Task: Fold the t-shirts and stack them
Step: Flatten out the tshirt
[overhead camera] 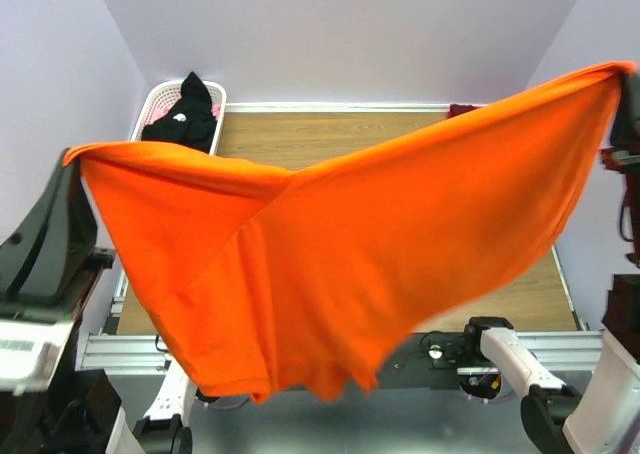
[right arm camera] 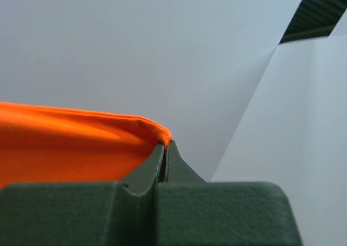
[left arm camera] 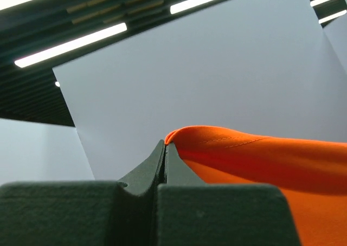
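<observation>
The bright orange t-shirt (overhead camera: 350, 244) hangs spread in the air between both arms, high above the table, sagging in the middle. My left gripper (overhead camera: 72, 156) is shut on its left corner; in the left wrist view (left arm camera: 165, 144) the orange hem (left arm camera: 227, 143) leaves the fingertips to the right. My right gripper (overhead camera: 626, 74) is shut on its right corner; in the right wrist view (right arm camera: 164, 144) the cloth (right arm camera: 70, 143) runs off to the left. A black t-shirt (overhead camera: 185, 114) lies in the basket. A bit of dark maroon t-shirt (overhead camera: 462, 110) shows at the table's far edge.
A white slotted basket (overhead camera: 152, 104) stands at the far left of the wooden table (overhead camera: 330, 134). White walls close in on both sides. Arm bases and rails run along the near edge (overhead camera: 500, 349).
</observation>
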You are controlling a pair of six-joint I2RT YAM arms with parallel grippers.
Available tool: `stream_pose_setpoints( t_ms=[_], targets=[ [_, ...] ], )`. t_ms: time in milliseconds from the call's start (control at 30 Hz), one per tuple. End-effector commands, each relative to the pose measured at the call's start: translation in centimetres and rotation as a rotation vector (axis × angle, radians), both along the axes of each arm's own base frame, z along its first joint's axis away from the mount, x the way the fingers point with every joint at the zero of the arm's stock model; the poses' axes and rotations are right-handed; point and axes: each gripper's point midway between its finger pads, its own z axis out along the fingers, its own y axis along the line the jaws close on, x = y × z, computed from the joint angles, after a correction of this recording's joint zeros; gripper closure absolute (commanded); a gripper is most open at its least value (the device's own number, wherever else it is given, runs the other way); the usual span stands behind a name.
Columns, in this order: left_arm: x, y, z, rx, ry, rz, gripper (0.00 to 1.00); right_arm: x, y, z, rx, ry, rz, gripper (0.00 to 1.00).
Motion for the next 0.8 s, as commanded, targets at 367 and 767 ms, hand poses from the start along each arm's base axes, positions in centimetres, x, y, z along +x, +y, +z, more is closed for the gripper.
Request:
stream_pose_setpoints(
  t_ms=[367,767],
  targets=[
    [20.8,-1.5,-33.8,0.097,0.887,-0.148,1.0,12.2,2.4,-32.3,-0.245,0.667,0.141,0.99],
    [37.5,2.0,-47.9,0.097,1.231,0.016,1.0,22.7,2.9,-49.3,-0.222,1.068,0.247,0.99]
  ],
)
